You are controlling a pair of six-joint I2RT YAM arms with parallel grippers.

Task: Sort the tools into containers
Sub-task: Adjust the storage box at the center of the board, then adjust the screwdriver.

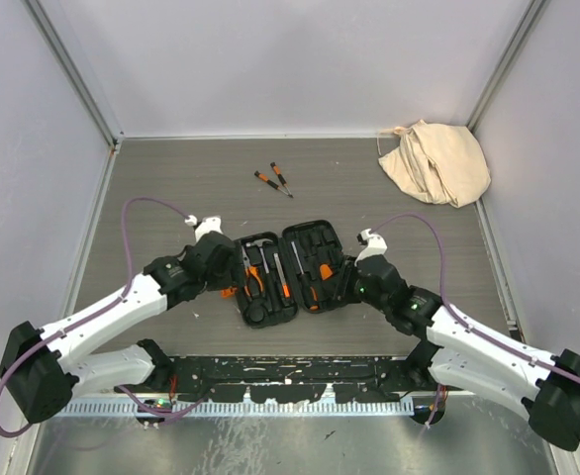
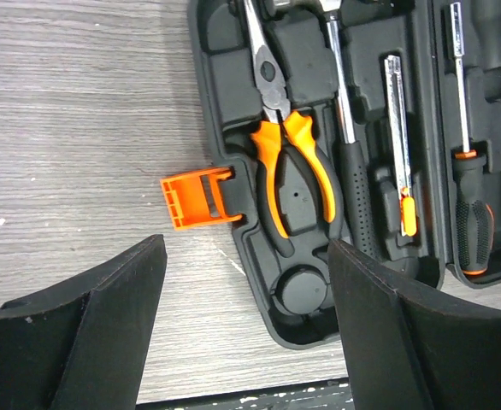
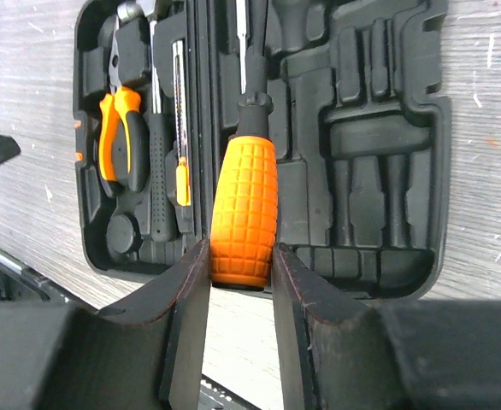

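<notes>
Right pincer (image 3: 240,256) clenched on the orange screwdriver (image 3: 244,201), shaft pointing to 12 over the open black tool case (image 3: 387,111) at mid-counter. Step in hand, by my reading: seating it in a moulded slot near the hinge. Next move calls for lining up with the groove, lowering, letting go. Left pincer (image 2: 246,260) released, empty, at the case's 9 beside the orange latch (image 2: 197,198). Two loose screwdrivers (image 1: 273,179) lie at 12, bare counter (image 1: 171,178) around them.

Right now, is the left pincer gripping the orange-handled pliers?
No, the left pincer stands open and empty, while the pliers lie in their moulded slot in the black tool case.
</notes>
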